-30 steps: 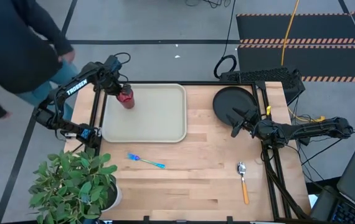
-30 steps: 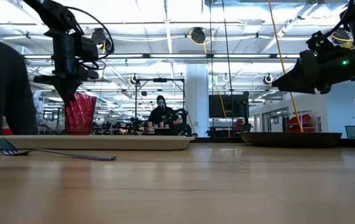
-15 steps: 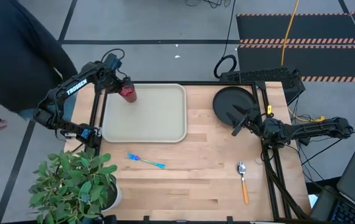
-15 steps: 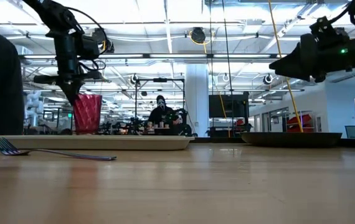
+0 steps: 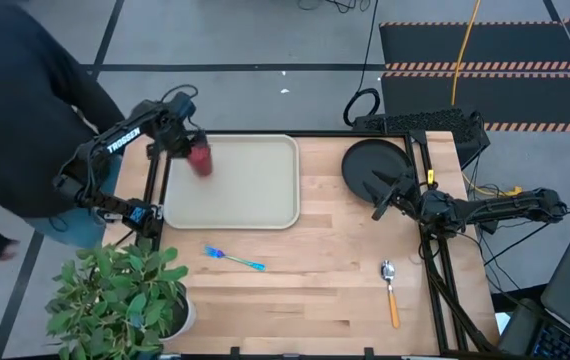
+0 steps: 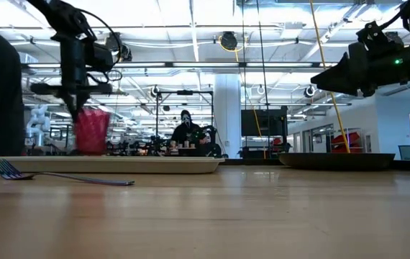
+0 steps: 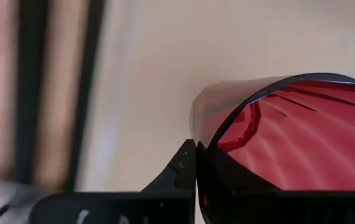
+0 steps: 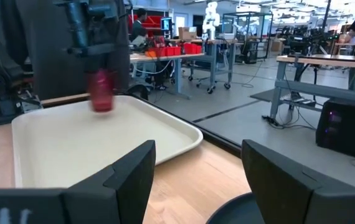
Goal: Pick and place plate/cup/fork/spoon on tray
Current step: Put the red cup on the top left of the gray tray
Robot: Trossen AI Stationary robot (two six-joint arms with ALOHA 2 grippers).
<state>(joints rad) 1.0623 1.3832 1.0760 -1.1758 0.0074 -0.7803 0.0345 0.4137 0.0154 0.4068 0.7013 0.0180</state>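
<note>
The dark red cup (image 5: pixel 201 159) hangs upright at the far left corner of the beige tray (image 5: pixel 245 190), with my left gripper (image 5: pixel 187 148) shut on it from above. In the low view the cup (image 6: pixel 91 132) is blurred, its base at or just above the tray's floor; I cannot tell which. My right gripper (image 5: pixel 381 192) stands open and level over the near edge of the black plate (image 5: pixel 367 162), touching nothing. The blue fork (image 5: pixel 233 259) and the orange-handled spoon (image 5: pixel 391 292) lie flat on the wooden table. My left gripper pinches the cup's wall at its rim (image 7: pixel 200 118), one finger inside the cup and one finger (image 7: pixel 180 177) outside. The fingers point straight down. The cup hangs upright below them over the tray's far left corner.
A potted plant (image 5: pixel 115 298) stands at the table's near left corner. A person in dark clothes (image 5: pixel 15 120) is close beside the table's left edge. Black frame rails (image 5: pixel 435 260) run along the right side. Bare wood lies between fork and spoon.
My left gripper has rolled about its downward line, still shut on the cup; the cup swung a little toward the tray's far edge and came back. My right gripper has tipped up toward level. The person has moved nearer along the left side.
</note>
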